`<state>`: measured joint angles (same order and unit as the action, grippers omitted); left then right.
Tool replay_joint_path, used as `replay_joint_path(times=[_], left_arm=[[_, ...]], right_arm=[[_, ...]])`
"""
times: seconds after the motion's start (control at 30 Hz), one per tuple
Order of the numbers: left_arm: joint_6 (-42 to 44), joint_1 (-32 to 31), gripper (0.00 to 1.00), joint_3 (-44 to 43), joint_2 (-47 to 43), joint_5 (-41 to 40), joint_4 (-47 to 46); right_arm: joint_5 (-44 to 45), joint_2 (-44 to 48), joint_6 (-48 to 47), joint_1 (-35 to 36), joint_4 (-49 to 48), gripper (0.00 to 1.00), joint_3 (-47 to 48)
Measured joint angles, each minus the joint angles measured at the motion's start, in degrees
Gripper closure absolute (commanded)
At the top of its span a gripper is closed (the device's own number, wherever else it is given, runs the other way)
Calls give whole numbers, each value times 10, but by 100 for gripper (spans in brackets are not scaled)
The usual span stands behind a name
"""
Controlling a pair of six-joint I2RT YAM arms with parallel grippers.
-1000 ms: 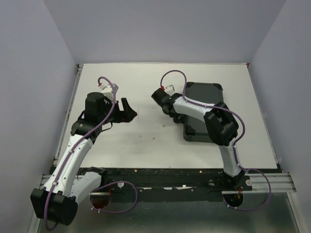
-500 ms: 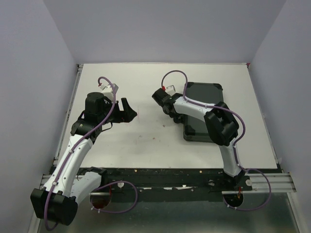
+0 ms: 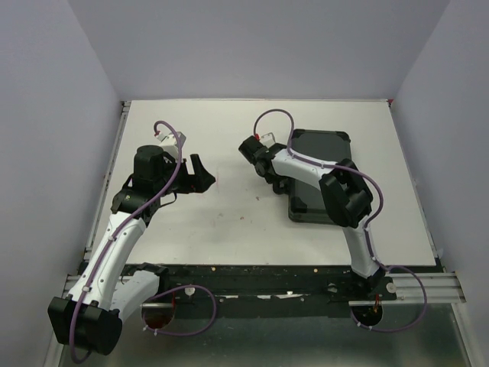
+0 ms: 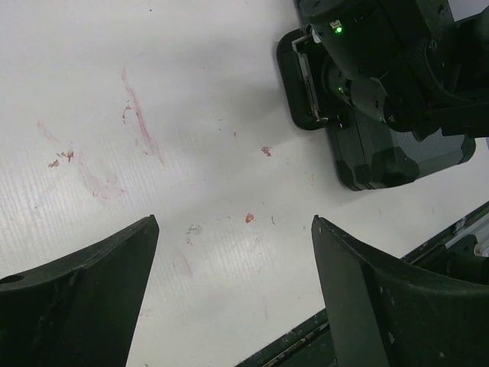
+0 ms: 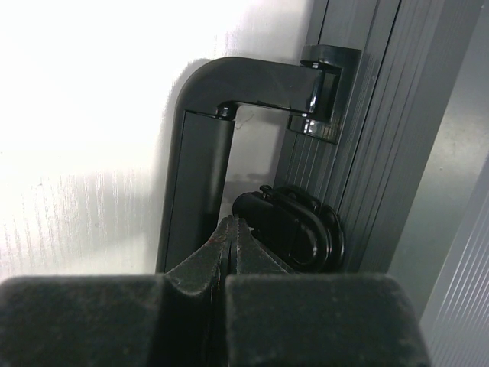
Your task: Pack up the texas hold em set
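Closed black case lying flat at 3 o'clock on the white worktop, right fingers pressed together, empty, tips at its carry handle beside the latch, left fingers spread wide, empty, at 9 o'clock.

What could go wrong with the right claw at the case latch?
1. The right claw, shut, sits tip-first between the handle and the rounded latch; a push may slip off or wedge.
2. The left claw hangs open over the table, away from the case; unbraced, it may slide.
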<state>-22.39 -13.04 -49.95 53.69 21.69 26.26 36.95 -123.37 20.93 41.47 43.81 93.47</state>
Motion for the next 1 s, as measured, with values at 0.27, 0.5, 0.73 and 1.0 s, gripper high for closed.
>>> replay_joint_path(times=[0.27, 0.5, 0.73, 1.0], left_arm=[[0, 2, 10, 0, 0, 0, 0], [0, 2, 10, 0, 0, 0, 0], [0, 2, 10, 0, 0, 0, 0], [0, 2, 10, 1, 0, 0, 0]], right_arm=[[1, -8, 0, -26, -11, 96, 12], [11, -12, 1, -49, -25, 96, -2], [10, -24, 5, -59, -17, 96, 7], [-29, -19, 5, -71, -21, 95, 7]])
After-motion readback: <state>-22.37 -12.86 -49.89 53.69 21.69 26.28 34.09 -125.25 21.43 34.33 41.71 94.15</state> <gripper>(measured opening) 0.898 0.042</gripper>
